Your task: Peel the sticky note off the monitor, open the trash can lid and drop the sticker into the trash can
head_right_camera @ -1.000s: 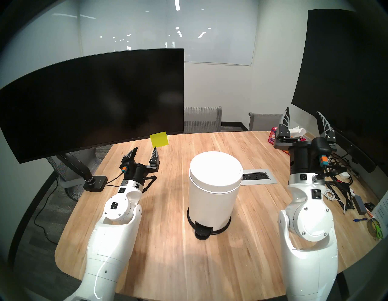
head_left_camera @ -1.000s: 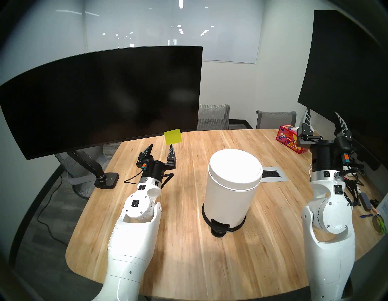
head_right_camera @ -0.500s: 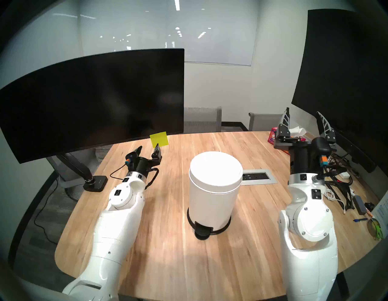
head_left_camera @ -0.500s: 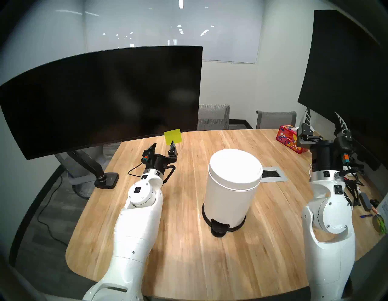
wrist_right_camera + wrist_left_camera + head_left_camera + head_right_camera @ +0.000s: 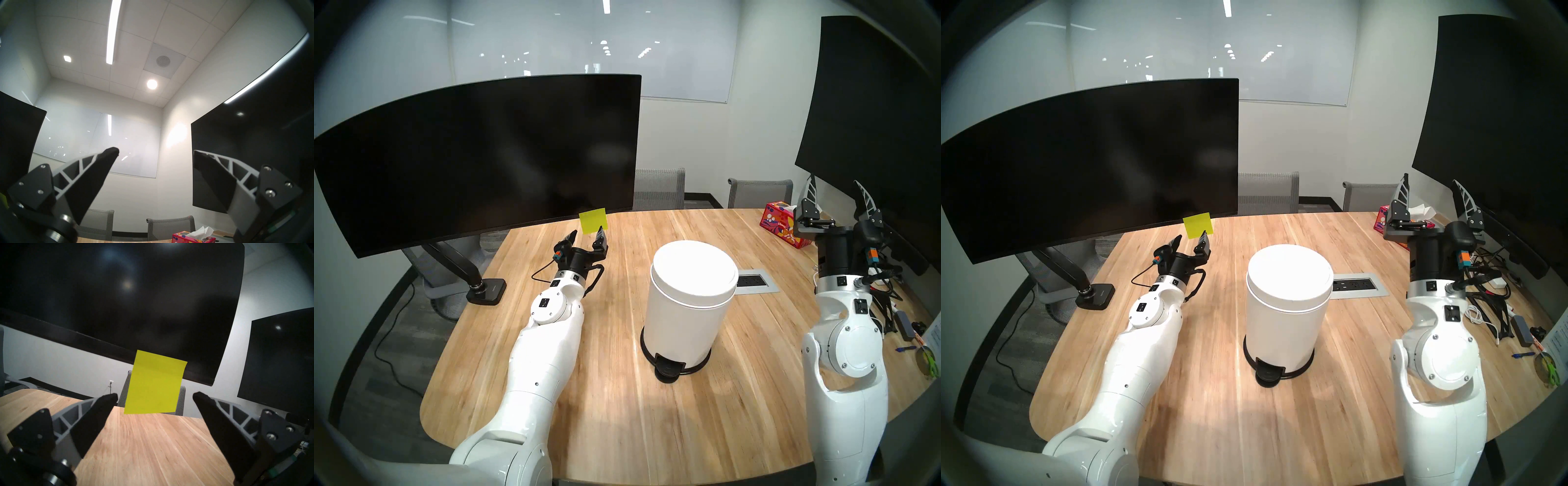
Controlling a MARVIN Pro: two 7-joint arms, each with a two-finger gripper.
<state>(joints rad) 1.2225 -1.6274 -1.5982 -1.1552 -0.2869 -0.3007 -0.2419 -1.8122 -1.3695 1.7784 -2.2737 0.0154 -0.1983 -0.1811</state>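
One sticker (image 5: 593, 221), yellow-green, hangs by its top edge from the monitor's (image 5: 477, 159) lower bezel, over the desk (image 5: 619, 400). My left end effector (image 5: 587, 234) is spread wide just short of it, holding nothing. Left wrist view shows the sheet (image 5: 155, 383) between and beyond both fingertips, no contact. Head view adds the trash can (image 5: 685, 312), lid (image 5: 694, 271) shut. My right end effector (image 5: 833, 191) is raised, wide, empty.

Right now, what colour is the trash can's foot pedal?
Black foot pedal on the white cylindrical trash can; clearest in head view.
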